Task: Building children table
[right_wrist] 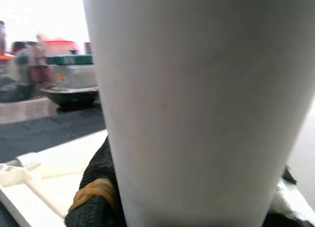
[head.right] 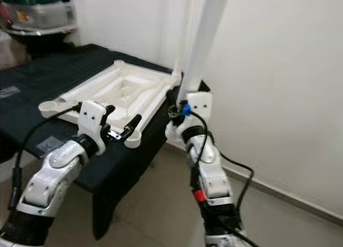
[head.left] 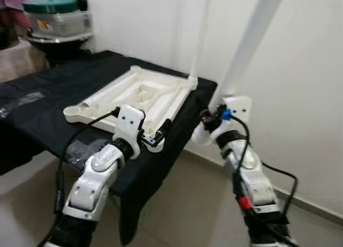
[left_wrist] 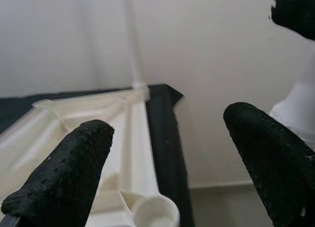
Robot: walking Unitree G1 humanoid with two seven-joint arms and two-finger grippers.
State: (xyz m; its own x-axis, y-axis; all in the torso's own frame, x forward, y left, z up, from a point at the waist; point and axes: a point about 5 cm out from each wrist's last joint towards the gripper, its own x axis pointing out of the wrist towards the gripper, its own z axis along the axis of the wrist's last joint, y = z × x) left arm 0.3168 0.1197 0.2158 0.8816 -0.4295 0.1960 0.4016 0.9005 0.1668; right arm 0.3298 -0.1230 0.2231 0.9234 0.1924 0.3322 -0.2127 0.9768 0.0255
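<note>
White plastic tabletop (head.left: pixel 140 95), ribbed on its upturned underside with round sockets at the corners, lying upside down on the black-covered desk (head.left: pixel 48 102); one thin white leg (head.left: pixel 199 38) stands upright in its far corner. The left hand (head.left: pixel 158 135), fingers spread apart and empty, hovers at the near corner socket. The right hand (head.left: pixel 210 117) is clamped round a thick white leg (head.left: pixel 249 40) held upright beside the desk's edge.
</note>
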